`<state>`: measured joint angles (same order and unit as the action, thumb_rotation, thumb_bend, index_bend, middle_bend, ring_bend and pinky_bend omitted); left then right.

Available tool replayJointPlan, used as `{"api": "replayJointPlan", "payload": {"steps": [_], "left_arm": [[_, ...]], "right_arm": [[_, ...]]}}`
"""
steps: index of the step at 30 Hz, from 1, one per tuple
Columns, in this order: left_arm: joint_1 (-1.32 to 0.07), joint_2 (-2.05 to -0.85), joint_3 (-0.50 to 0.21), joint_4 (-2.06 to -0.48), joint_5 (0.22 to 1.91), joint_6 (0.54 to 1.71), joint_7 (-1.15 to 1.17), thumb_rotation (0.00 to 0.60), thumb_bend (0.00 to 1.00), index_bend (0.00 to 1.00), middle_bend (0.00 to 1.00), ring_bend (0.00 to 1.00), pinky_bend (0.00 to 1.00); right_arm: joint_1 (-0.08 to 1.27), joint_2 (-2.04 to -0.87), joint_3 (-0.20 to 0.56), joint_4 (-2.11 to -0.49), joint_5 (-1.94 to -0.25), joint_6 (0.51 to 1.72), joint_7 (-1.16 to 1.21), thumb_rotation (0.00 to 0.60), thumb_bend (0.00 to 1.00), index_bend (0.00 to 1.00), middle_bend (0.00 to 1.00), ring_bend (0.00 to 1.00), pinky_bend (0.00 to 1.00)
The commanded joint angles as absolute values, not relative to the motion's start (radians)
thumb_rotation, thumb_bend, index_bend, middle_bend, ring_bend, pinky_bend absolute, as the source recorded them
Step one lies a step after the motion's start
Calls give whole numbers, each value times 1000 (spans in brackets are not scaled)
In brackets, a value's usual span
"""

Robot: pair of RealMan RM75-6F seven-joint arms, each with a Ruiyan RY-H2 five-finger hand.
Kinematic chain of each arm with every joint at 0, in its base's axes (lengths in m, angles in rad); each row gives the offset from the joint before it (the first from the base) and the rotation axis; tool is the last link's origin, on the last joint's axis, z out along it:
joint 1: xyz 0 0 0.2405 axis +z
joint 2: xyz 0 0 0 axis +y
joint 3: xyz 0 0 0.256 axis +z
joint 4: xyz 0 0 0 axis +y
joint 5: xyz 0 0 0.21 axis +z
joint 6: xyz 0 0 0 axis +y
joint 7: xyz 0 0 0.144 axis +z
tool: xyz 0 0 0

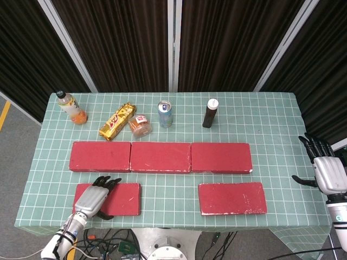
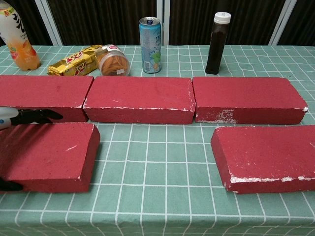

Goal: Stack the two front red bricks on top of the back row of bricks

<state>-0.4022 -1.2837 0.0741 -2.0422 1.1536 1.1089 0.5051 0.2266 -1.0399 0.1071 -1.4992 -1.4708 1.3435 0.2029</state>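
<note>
Nothing is stacked yet: both front bricks lie on the surface, near of the back row (image 1: 160, 157). The left hand (image 1: 93, 198) clasps the left brick (image 1: 120, 199), fingers over its far edge. The right hand (image 1: 327, 172) waits spread, empty, beside the right brick (image 1: 232, 198).

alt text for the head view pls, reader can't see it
The left hand lies over the front left brick on a green checked table; the right hand hangs open off the table's right edge. A second front brick lies right, behind them a row of three bricks, then drinks and snacks.
</note>
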Motion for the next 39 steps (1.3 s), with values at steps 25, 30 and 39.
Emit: {"api": "replayJointPlan", "payload": {"steps": [25,30,39], "left_arm": [[-690,-1196,-203,-1981,988,941,400,600,61,0,199,0,0],[-744,-1235,-207,-1907,945,886,384,600,62,0,209,0,0],[-815,-1300,-195,-1816,784,875,407,600,61,0,209,0,0]], "right_arm": [[229,-1001,123,-1534,-1459,1344,234,600,0,0,0,0,0],[234,-994,129,-1541,-1451,1334,240,600,0,0,0,0,0],[235,-1000,127,-1527,-1439,1321,245,600,0,0,0,0,0]]}}
